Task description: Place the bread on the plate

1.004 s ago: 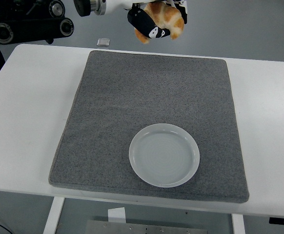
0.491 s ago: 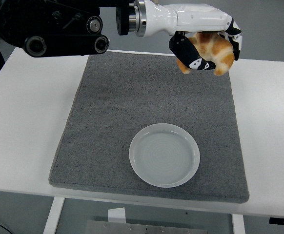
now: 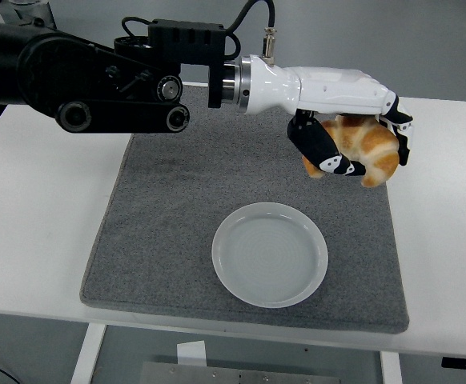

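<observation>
Above the mat's right side, left hand (image 3: 353, 152) is gripping bread (image 3: 367, 149).
Plate (image 3: 269, 254) is lying nearer and left of it.

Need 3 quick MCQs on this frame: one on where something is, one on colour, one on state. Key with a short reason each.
1. Where does the plate sit?
A. on the grey mat, near its front edge
B. on bare white table
C. off the table

2. What colour is the bread?
A. dark brown all over
B. golden orange with pale patches
C. green

3. What is the state of the left hand?
A. open, holding nothing
B. flat on the mat
C. closed on the bread, held in the air

Key:
1 A: grey mat shows all round the plate's rim.
2 B: the crust is orange with lighter patches.
3 C: the fingers wrap the bread, up and to the right of the empty plate.
</observation>
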`<state>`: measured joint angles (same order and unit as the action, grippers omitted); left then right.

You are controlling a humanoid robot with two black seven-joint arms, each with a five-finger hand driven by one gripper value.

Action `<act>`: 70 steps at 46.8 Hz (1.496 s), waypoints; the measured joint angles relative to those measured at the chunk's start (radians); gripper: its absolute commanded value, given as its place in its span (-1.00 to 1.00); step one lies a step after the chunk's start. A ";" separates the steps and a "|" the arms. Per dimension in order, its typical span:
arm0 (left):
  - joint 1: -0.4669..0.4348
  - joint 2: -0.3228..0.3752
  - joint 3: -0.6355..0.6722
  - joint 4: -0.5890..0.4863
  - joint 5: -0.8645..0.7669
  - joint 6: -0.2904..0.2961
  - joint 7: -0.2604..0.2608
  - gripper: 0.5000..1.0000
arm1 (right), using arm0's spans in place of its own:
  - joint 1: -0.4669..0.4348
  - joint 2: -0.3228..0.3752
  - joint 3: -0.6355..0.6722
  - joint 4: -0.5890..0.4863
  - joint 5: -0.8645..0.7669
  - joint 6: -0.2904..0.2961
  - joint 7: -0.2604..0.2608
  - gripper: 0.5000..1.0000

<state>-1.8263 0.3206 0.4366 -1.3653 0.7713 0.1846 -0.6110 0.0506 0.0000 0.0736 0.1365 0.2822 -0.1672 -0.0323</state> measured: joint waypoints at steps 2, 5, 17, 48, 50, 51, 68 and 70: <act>0.013 0.000 0.001 0.000 0.018 0.000 0.000 -1.00 | 0.000 0.000 0.000 0.000 0.000 0.000 0.000 0.81; 0.034 0.000 0.003 0.003 0.044 0.000 0.000 -1.00 | 0.000 0.000 0.000 0.000 0.000 0.000 0.000 0.81; 0.128 -0.001 0.012 0.032 0.145 0.000 0.000 -1.00 | 0.000 0.000 0.000 0.000 0.000 0.000 0.000 0.82; 0.233 -0.026 0.112 0.075 0.254 0.001 0.000 -1.00 | 0.000 0.000 0.000 0.000 0.000 0.000 0.000 0.81; 0.236 -0.027 0.119 0.075 0.257 0.001 0.000 -1.00 | 0.000 0.000 0.000 0.000 0.000 0.000 0.000 0.81; 0.238 -0.027 0.124 0.075 0.258 0.001 0.000 -1.00 | 0.000 0.000 0.000 0.000 0.000 0.000 0.000 0.81; 0.256 -0.026 0.175 0.094 0.306 0.001 0.000 -1.00 | 0.000 0.000 0.000 0.000 0.000 0.000 0.000 0.81; 0.261 -0.026 0.175 0.098 0.309 0.001 0.000 -1.00 | 0.000 0.000 0.000 0.000 0.000 0.000 0.000 0.81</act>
<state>-1.5652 0.2946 0.6121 -1.2673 1.0800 0.1857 -0.6108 0.0506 0.0000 0.0736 0.1365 0.2822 -0.1672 -0.0322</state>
